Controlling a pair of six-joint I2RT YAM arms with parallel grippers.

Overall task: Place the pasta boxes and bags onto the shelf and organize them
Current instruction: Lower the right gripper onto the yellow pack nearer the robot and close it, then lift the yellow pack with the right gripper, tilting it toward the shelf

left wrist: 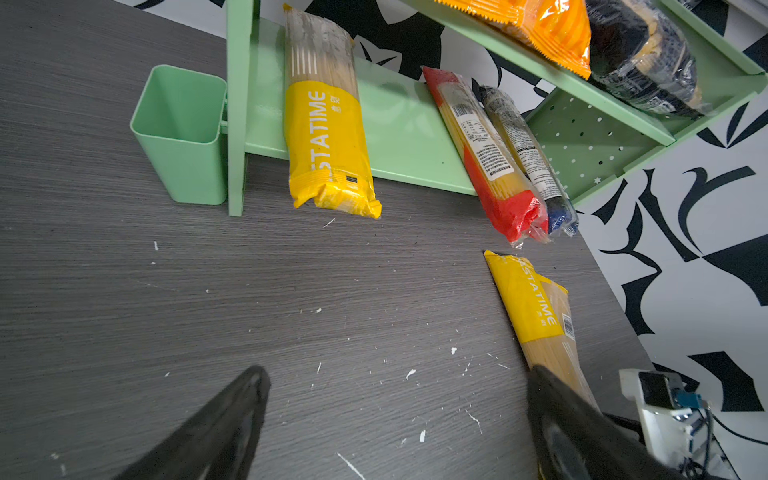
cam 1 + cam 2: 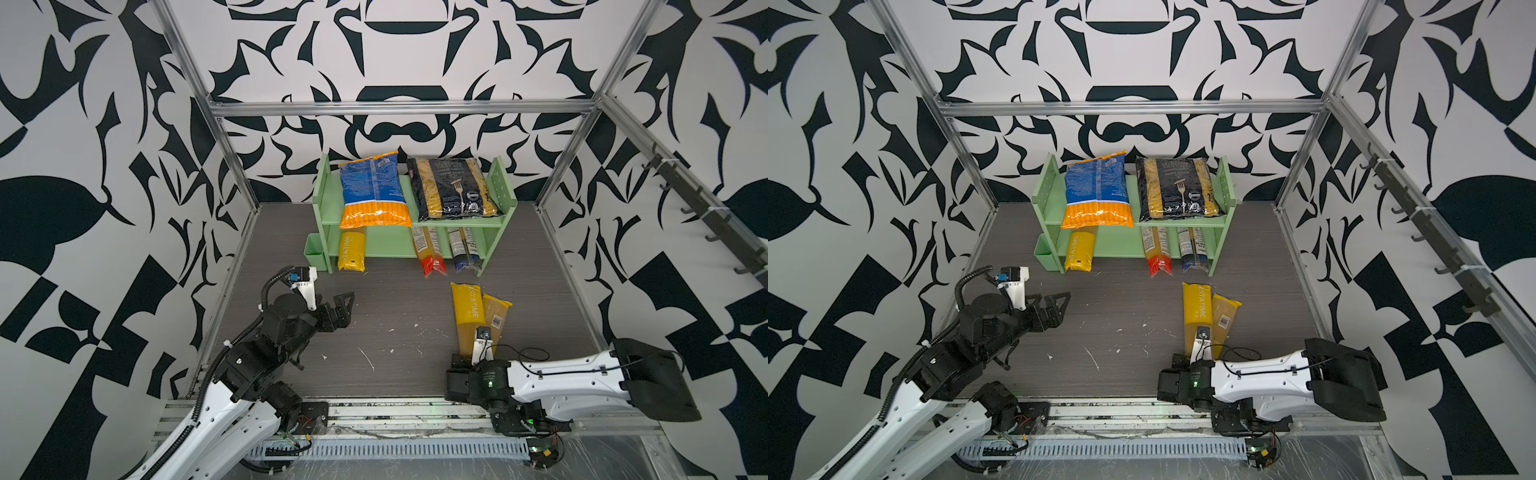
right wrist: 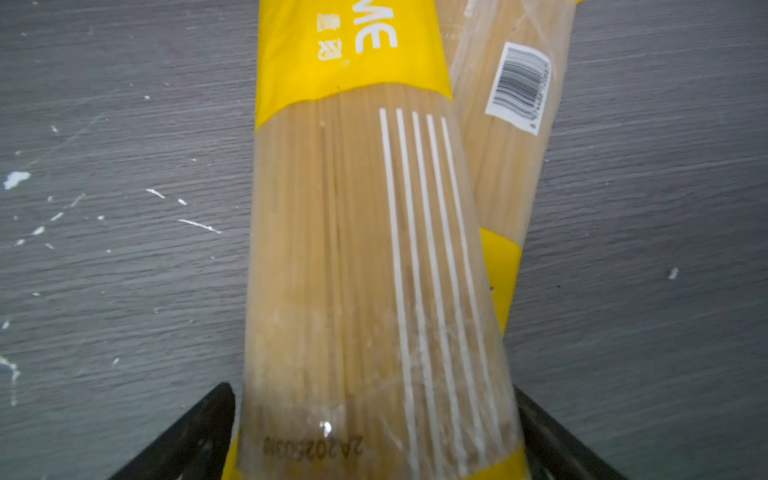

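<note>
Top views both show the shelf (image 2: 386, 243) far back, a yellow spaghetti pack (image 2: 466, 307) and tan pack (image 2: 495, 318) lying near right on the surface (image 2: 395, 299). Left wrist: our left fingers (image 1: 232, 415) released, empty. Right wrist: right fingers (image 3: 199, 428) released, straddling the yellow spaghetti pack.

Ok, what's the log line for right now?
left fingers: open, above table | right fingers: open, either side of yellow spaghetti pack | shelf: five packs | not shelved: yellow spaghetti pack, tan pack
</note>
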